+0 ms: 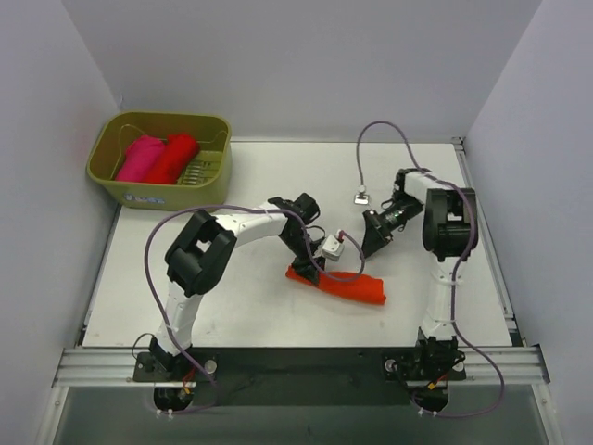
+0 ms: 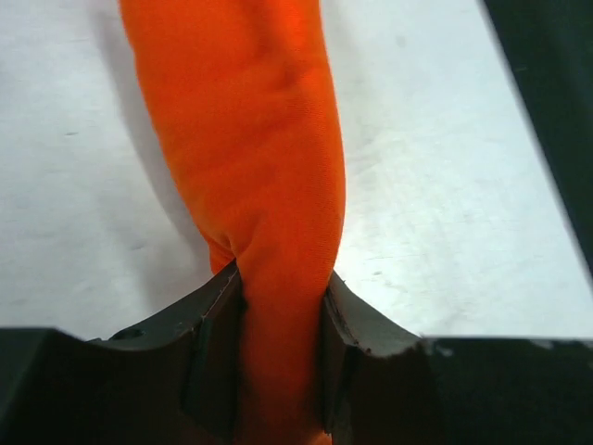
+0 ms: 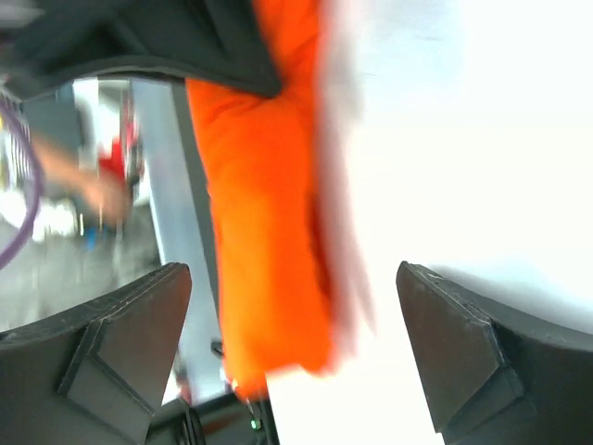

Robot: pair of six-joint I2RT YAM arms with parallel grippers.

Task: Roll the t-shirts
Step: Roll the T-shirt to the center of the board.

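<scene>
An orange-red t-shirt (image 1: 341, 286), rolled into a long tube, lies on the white table in front of both arms. My left gripper (image 1: 313, 271) is at the roll's left end. In the left wrist view the left gripper (image 2: 283, 278) is shut on the orange-red roll (image 2: 250, 148), which runs away from the jaws across the table. My right gripper (image 1: 372, 247) hovers just behind the roll's right part. In the right wrist view the right gripper (image 3: 294, 269) is open and holds nothing, with the blurred orange roll (image 3: 264, 232) beyond its fingers. A magenta pink rolled t-shirt (image 1: 139, 158) and a deeper red one (image 1: 174, 158) lie in the basket.
The olive-green plastic basket (image 1: 157, 194) stands at the table's far left corner. A purple cable with a small white plug (image 1: 359, 196) hangs over the table's far middle. Grey walls close in the left, back and right; a metal rail (image 1: 296, 357) runs along the near edge.
</scene>
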